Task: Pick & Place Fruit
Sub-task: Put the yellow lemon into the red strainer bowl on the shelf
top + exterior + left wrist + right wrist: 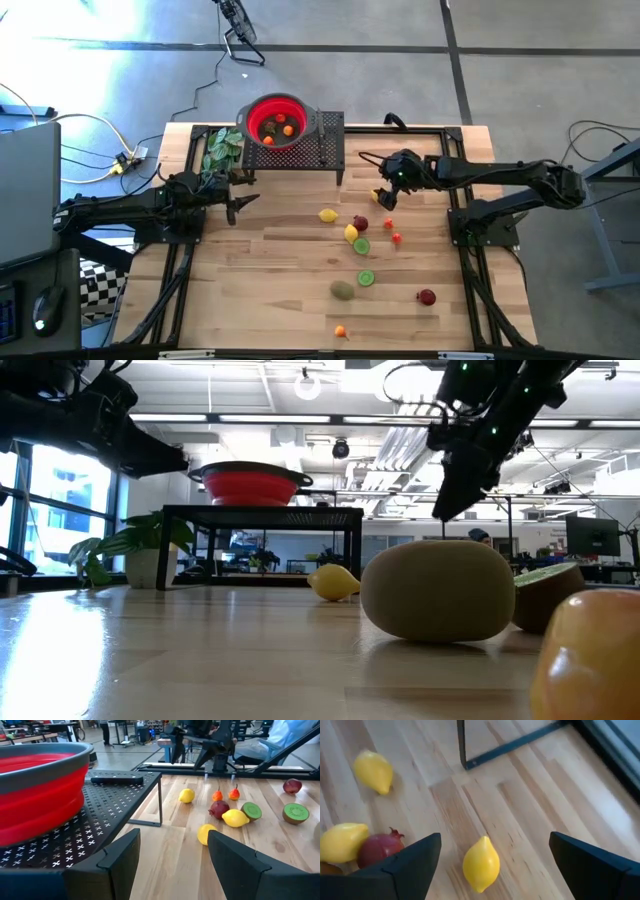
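Toy fruit lies scattered on the wooden table: lemons [327, 214] [351, 233], a dark red piece [360, 222], kiwi halves [362, 246] [366, 278], a brown kiwi [343, 290] and small red and orange pieces. A few pieces [280, 126] sit in the red bowl [262, 108]. My right gripper [384, 196] is open and hovers over a third lemon [481, 864], which lies between its fingers in the right wrist view. My left gripper [236, 203] is open and empty beside the black stand, facing the fruit [172, 855].
The red bowl stands on a black perforated stand [330, 135] at the table's far edge, with a slim dark knife [116, 779] on it. A green leafy bunch [220, 148] lies left of the bowl. Bare wood stretches across the table's left half [250, 290].
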`<action>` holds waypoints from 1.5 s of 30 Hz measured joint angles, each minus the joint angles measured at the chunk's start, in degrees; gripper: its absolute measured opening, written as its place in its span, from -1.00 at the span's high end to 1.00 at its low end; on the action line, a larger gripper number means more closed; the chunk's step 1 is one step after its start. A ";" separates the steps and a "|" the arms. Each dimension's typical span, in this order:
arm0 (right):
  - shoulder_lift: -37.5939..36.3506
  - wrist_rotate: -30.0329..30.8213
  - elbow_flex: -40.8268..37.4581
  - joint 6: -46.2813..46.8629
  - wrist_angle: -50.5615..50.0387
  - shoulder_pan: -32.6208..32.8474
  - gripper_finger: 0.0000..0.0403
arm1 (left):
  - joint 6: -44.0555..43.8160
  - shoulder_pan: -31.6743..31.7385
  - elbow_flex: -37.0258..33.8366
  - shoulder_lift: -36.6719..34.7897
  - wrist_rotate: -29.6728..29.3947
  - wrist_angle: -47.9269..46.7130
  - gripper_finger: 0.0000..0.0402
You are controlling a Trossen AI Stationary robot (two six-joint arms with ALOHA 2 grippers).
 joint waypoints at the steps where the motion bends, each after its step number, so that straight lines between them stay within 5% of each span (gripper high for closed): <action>1: 0.62 0.17 -0.43 0.15 0.01 -0.10 -0.81 | 0.00 0.00 0.00 0.00 -0.04 0.00 -0.13; 24: 21.15 -2.41 -1.73 -1.88 5.78 -0.09 -0.81 | 0.00 0.00 0.02 0.00 -0.24 -0.02 -0.13; 45: 22.13 -4.16 -1.63 -1.88 6.15 -0.43 -0.81 | 0.00 0.00 0.02 0.00 -0.20 -0.02 -0.13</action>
